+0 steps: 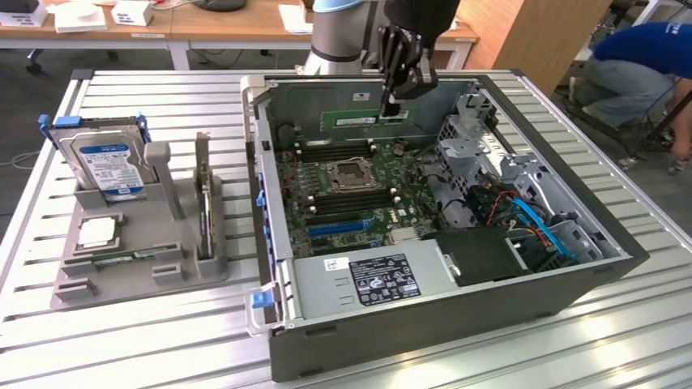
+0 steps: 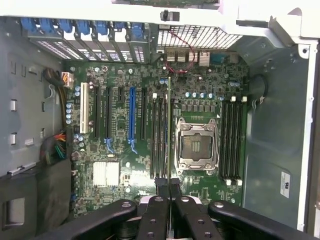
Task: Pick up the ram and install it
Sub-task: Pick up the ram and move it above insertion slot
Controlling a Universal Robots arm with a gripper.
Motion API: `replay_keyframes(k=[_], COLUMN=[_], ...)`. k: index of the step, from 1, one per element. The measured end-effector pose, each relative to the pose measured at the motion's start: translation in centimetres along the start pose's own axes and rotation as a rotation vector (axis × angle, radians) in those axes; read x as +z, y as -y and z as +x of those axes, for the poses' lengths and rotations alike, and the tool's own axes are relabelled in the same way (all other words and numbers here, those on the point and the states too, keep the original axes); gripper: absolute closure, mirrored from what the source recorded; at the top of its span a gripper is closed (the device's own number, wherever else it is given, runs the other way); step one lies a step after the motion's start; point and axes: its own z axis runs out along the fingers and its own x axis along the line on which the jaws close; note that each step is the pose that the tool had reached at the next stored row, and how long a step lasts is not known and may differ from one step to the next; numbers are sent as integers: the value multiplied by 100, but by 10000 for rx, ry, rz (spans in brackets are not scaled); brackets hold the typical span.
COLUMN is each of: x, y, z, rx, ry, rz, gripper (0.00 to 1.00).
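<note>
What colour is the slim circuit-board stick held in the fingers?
Green, pale sticker; the slim ram stick shows best in the exterior view.

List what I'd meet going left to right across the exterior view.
Hard drive → upright card in gray stand → end effector shut on ram → blue cables → person.

The arm (image 1: 337, 36) stands at 12 o'clock in the exterior view, and its gripper (image 1: 393, 105) points toward 6 o'clock. The black fingers (image 2: 161, 192) are closed tight, pinching the ram (image 1: 362, 120) between their tips.
</note>
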Motion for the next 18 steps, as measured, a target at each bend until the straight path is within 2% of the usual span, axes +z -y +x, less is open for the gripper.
replay_keyframes(k=[12, 18], x=[208, 224], y=[4, 4], z=[6, 7], rx=[0, 1], ry=[1, 0], rz=[0, 0], gripper=[89, 89])
